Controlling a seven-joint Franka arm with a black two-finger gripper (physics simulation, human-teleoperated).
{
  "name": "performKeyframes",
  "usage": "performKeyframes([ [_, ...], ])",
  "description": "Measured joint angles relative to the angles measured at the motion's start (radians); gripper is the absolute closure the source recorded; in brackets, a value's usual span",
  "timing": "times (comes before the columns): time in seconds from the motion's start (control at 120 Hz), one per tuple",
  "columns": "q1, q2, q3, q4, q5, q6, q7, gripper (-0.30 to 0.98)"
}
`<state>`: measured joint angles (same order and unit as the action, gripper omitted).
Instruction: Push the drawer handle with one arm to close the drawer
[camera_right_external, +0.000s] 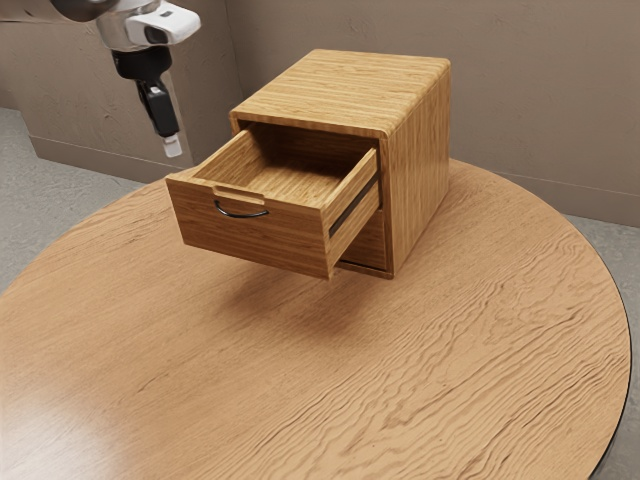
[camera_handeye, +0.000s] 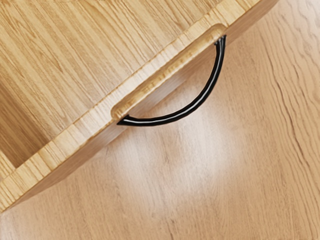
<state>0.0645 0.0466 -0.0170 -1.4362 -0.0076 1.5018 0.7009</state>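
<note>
The black gripper (camera_right_external: 172, 145) hangs in the air above and to the left of the drawer in the exterior view, pointing down and apart from it; its opening cannot be made out. The upper wooden drawer (camera_right_external: 250, 240) stands pulled well out of its cabinet, and its inside holds nothing visible. On its front is a curved black handle (camera_right_external: 241, 215), below a shallow notch. From above, the wrist view has the same handle (camera_handeye: 175, 117) bowing outward from the drawer's front edge (camera_handeye: 60, 148), untouched.
The wooden cabinet (camera_right_external: 418, 170) stands on a round table (camera_right_external: 440, 370), behind the drawer front. A lower drawer (camera_right_external: 369, 238) is partly hidden under the upper one. Bare tabletop lies before the cabinet. A brown wall (camera_right_external: 530, 90) rises beyond the table.
</note>
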Motion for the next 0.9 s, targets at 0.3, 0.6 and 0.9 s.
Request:
performKeyframes([
  [0.3, 0.012, -0.159, -0.004, 0.038, -0.010, -0.051, 0.021, 0.00],
  [0.6, 0.006, -0.465, -0.203, -0.451, -0.080, -0.160, -0.210, 0.00],
  [0.9, 0.052, -0.347, -0.203, -0.597, -0.168, 0.018, -0.399, 0.38],
])
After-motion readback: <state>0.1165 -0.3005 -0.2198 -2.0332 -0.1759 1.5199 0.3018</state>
